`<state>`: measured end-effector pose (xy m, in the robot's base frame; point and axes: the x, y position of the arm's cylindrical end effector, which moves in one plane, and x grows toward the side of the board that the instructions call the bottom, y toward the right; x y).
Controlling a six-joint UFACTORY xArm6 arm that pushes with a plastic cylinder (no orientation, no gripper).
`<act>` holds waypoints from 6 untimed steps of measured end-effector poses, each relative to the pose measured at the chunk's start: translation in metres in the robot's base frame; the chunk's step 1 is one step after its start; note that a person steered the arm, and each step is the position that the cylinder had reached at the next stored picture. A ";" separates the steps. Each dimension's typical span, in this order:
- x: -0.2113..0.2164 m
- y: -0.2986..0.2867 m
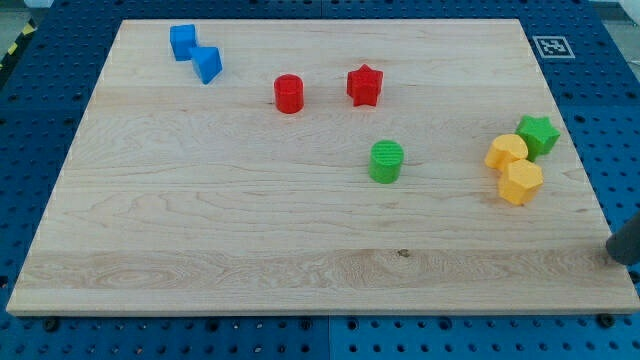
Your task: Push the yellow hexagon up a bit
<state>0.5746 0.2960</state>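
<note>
The yellow hexagon (520, 182) lies near the board's right edge. A second yellow block (506, 152), its shape unclear, touches it on the upper left. A green star (537, 134) sits just above and to the right of that pair. My tip (617, 254) shows as a dark rod end at the view's right edge, just off the board. It is to the lower right of the hexagon and well apart from it.
A green cylinder (386, 161) sits at mid-board. A red cylinder (289, 93) and a red star (364, 85) lie above it. Two blue blocks (183, 42) (207, 64) touch at the top left. The wooden board (200, 230) rests on a blue pegboard (45, 120). A marker tag (553, 46) is at the top right.
</note>
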 end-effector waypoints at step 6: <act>-0.066 -0.094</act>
